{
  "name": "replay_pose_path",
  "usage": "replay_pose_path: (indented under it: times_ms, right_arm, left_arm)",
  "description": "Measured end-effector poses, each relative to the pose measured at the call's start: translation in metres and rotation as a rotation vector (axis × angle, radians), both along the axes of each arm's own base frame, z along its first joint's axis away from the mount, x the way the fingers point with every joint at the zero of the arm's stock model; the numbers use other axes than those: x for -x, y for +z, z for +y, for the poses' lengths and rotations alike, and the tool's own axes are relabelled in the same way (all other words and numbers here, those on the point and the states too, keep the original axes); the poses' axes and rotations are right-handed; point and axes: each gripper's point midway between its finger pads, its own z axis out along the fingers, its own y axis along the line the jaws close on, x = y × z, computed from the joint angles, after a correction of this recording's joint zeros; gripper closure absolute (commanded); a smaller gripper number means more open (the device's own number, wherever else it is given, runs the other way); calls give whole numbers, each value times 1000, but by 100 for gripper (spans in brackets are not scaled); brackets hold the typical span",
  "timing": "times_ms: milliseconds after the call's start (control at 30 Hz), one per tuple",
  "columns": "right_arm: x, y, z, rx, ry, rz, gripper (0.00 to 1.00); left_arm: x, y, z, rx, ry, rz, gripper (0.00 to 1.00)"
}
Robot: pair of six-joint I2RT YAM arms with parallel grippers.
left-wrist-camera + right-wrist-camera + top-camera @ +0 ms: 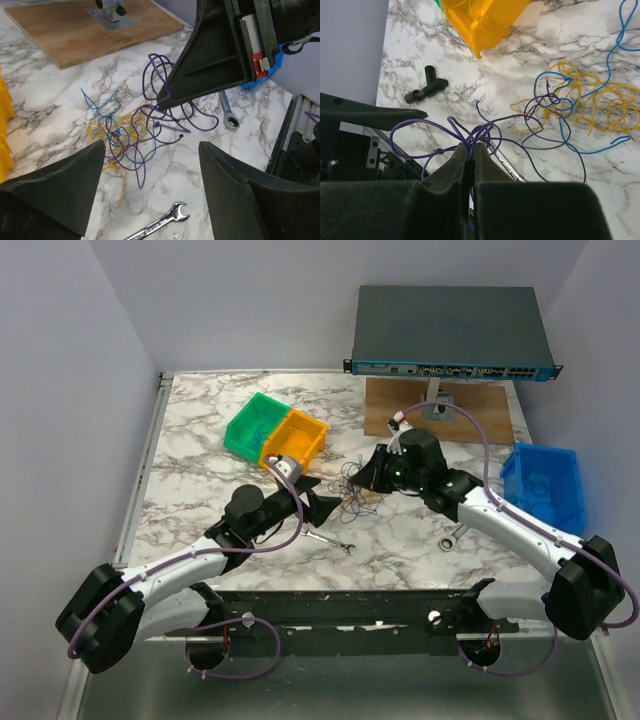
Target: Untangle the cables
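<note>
The right gripper (471, 148) is pinching purple strands of the cables (131, 134); the left gripper (151, 150) is holding nothing.

The cables are a loose tangle of very thin, glossy wires in purple, blue and yellow, the purple ones held up above the marble-patterned table (45, 100), between the two grippers. The matte black, wedge-shaped fingers of the right gripper are pressing together on a few purple loops at one edge of the tangle (the loops are fanning out on both sides of the tips), while the blue and yellow strands are resting flat on the table beside it. The left gripper is facing the tangle with its fingers wide apart, and a shiny metal wrench (160, 222) is lying near it.
</note>
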Motion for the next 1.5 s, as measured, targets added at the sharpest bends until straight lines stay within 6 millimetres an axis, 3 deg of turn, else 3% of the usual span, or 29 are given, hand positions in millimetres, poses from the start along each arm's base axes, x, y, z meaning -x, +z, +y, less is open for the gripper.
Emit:
replay_pose_path:
  times_ms: [167,267,367,433,467,533,633,700,733,933,1100,1333,1433,1500]
  right_arm:
    - [12,-13,18,63,53,-18,95]
    - [17,-21,26,101,74,-27,95]
    - [23,-26,32,127,97,-37,94]
    - [27,-27,35,134,114,-44,93]
    - [28,-26,36,135,122,-50,91]
    - [29,-26,38,136,130,-57,81]
    - [31,-28,36,138,131,-67,51]
    - [32,-29,31,143,119,-79,38]
    - [32,-30,27,150,107,-84,36]
    - [26,-30,2,189,-5,-130,37]
    - [32,-44,-16,215,-39,-138,36]
    - [27,-50,-3,224,29,-188,37]
    - [23,-63,5,249,70,-190,37]
    - [21,-72,10,269,95,-177,48]
  left_arm:
    - [0,-8,-5,-6,-20,39,40]
    - [1,-8,-6,0,-26,47,62]
    - [1,-7,-7,7,-25,53,76]
    - [1,-8,-7,8,-24,60,96]
    - [1,-8,-7,6,-24,62,100]
    - [-2,-9,-9,-3,-23,71,100]
    - [-7,-7,-14,-13,-23,83,100]
    - [-8,-7,-15,-16,-23,87,100]
    - [-8,-8,-14,-19,-20,89,100]
    - [-17,-12,-4,-39,57,103,100]
    - [-19,-4,3,-29,98,81,100]
    - [-15,-6,6,-32,89,66,100]
    - [-12,-4,5,-26,72,58,100]
    - [-12,-2,4,-22,68,51,100]
